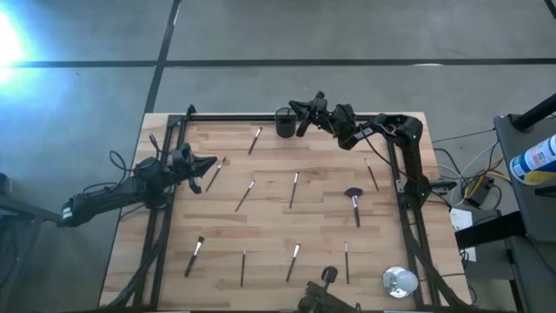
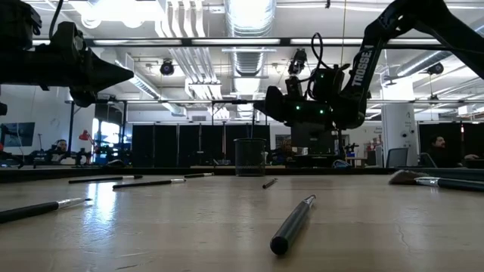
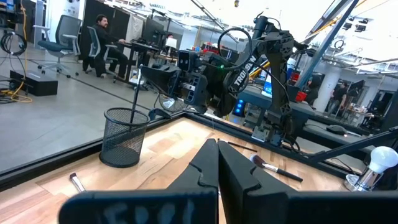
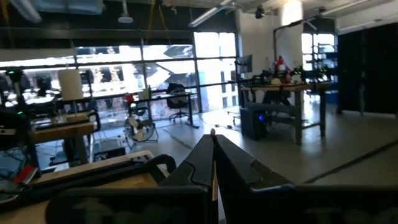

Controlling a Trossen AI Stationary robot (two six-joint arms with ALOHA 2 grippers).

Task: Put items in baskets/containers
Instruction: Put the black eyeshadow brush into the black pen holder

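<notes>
High view: the black cup [image 1: 285, 123] stands at the table's [image 1: 278, 269] twelve o'clock edge. At its three o'clock the right gripper [image 1: 301, 115] hovers, fingers pinching a thin brush [image 3: 138, 87] that hangs over the cup's rim. Other brushes [image 1: 294, 189] lie scattered across the wood. At nine o'clock the left gripper [image 1: 208, 164] waits, fingers pressed together, holding nothing
</notes>
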